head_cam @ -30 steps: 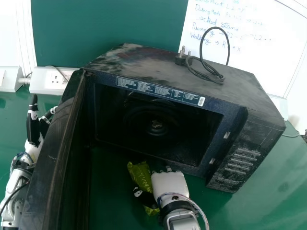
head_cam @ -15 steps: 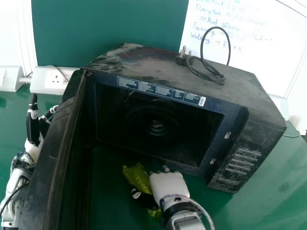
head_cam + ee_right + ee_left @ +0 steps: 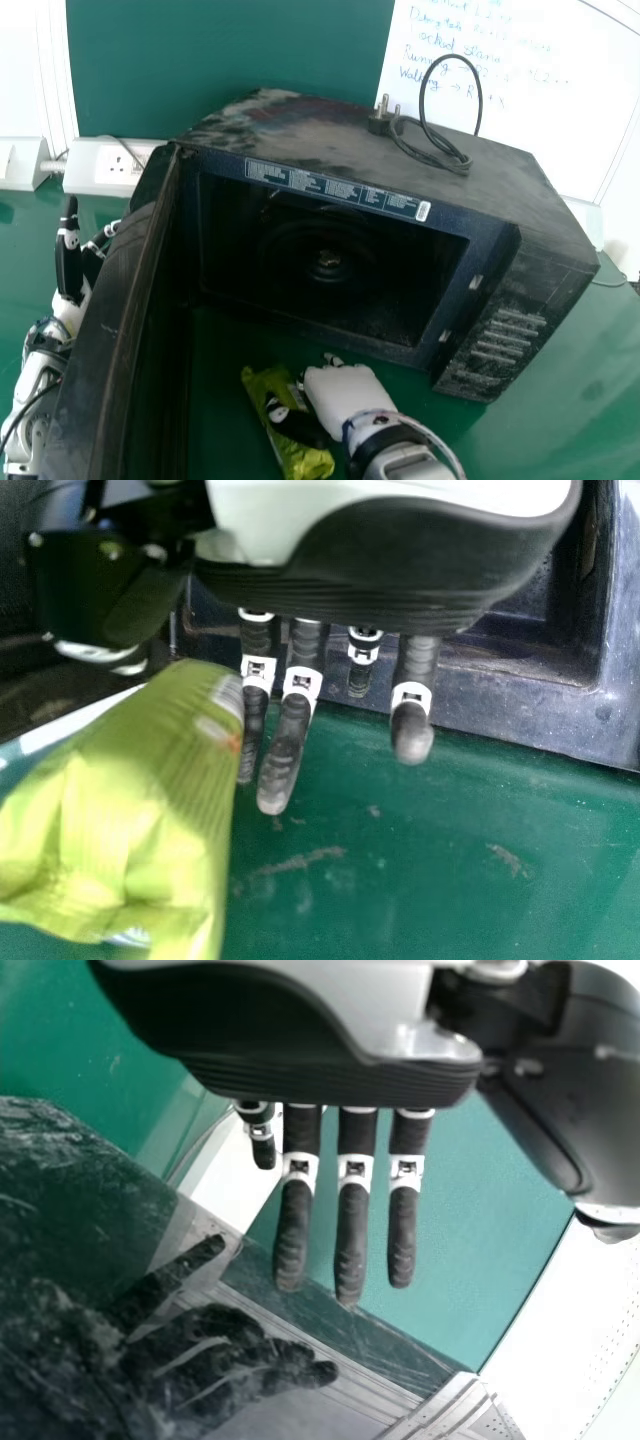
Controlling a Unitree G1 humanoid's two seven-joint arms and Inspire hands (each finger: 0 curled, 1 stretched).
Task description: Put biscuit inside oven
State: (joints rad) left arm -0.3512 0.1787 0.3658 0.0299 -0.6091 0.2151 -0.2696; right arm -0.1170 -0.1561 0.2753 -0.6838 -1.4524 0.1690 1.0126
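you have the green biscuit pkt (image 3: pixel 262 388) outside the oven (image 3: pixel 330 125), in front of its opening, below the cavity in the head view. you'll note the rt hand (image 3: pixel 342 392) right by it, w/ its thumb (image 3: pixel 297 424) lying across the pkt. rt fingers (image 3: pixel 283 755): released, extended w/ a slight bend, not wrapped round the pkt. can't tell if pkt rests on the tbl (image 3: pixel 560 420) or just above it.

your l. hand (image 3: pixel 68 265) is at the outer side of the oven door (image 3: pixel 125 290), which stands open. l. fingers (image 3: pixel 351 1245): straight, released, grasping nothing.

re surroundings: you've a black cable w/ plug (image 3: pixel 380 125) on top of the oven, a socket box (image 3: pixel 95 170) by the wall beyond the door, & a whiteboard (image 3: pixel 560 130) w/ handwriting behind the oven.
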